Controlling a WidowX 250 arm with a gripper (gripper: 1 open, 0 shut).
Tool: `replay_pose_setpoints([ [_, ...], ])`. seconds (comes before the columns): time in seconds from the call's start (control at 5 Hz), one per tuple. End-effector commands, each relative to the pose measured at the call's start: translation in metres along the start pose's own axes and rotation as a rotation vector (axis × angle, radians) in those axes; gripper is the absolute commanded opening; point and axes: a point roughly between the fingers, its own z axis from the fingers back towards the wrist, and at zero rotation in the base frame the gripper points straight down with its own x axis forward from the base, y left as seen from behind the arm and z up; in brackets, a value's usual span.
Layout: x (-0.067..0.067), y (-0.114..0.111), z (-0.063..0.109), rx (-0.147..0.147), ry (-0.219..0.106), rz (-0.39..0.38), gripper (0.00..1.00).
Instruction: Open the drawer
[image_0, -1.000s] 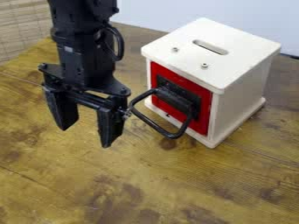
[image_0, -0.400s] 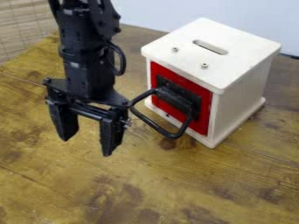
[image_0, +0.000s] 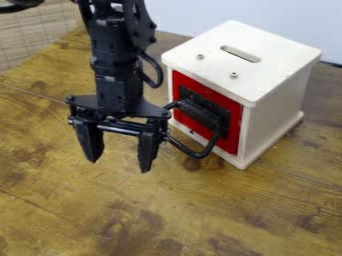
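Hovering tool jaws apart | beside drawer handle | no writing legible

One white box, one red drawer with one black handle, one gripper, seemingly two screws on top.

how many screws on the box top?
2. Both on the white box top, in front of the slot: one near the left corner, one further right. Other faces are out of view, so more could exist there.
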Motion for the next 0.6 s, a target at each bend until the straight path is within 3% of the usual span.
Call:
replay_pose_setpoints([
  [0.0,0.016,-0.005,0.017,-0.013,-0.05,0.053,1.0],
  [0.4,0.037,-0.026,0.023,-0.06,-0.11,0.287,1.0],
])
